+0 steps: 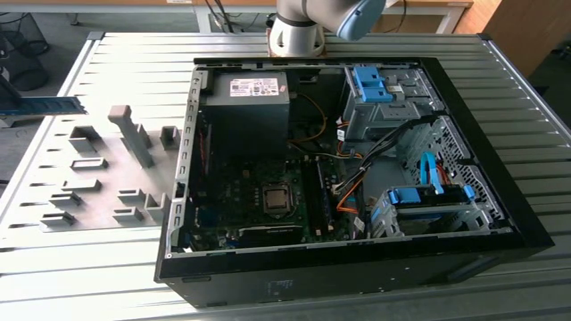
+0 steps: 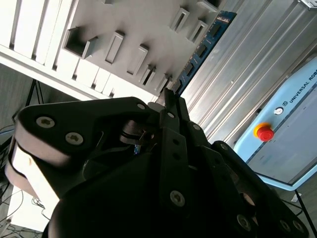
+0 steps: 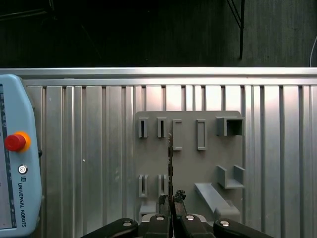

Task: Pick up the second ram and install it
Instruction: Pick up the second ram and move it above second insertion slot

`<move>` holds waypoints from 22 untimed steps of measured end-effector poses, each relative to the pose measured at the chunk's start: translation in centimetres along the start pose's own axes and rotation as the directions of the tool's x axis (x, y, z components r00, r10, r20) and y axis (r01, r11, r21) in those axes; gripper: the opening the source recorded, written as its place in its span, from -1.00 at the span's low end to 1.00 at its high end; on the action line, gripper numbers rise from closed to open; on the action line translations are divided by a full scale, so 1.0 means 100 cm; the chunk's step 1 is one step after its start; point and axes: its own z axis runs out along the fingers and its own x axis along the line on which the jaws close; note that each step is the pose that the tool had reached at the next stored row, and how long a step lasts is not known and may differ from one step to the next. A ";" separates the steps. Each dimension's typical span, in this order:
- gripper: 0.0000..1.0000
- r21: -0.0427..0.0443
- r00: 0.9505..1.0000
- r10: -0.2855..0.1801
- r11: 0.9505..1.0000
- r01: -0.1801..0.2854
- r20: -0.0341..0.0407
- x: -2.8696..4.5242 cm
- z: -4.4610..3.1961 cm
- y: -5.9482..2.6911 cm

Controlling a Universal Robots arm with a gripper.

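1. The pick-up looks done. The second ram (image 1: 52, 105) is held in the air at the exterior view's left, near the grey fixture plate (image 1: 103, 144) and well apart from the open computer case (image 1: 473, 134).
2. Installing is left. One of the long black motherboard slots (image 1: 317, 194) seems to hold a ram already, though shadow there makes this uncertain.
3. In the first wrist view the gripper (image 3: 171, 199) is pinched onto one end of the ram, which juts straight out from between its fingers.

Fixture plate (image 1: 107, 172) on the table (image 1: 134, 60), exterior view's left of the computer case (image 1: 357, 284); second ram (image 1: 49, 105) above it.
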 end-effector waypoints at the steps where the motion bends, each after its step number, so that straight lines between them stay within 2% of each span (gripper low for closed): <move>1: -0.72 0.000 1.000 0.000 1.000 0.000 0.000 0.0000 0.0000 -0.0004; 22: -0.72 0.000 1.000 0.000 1.000 0.000 0.000 -0.0003 0.0000 -0.0127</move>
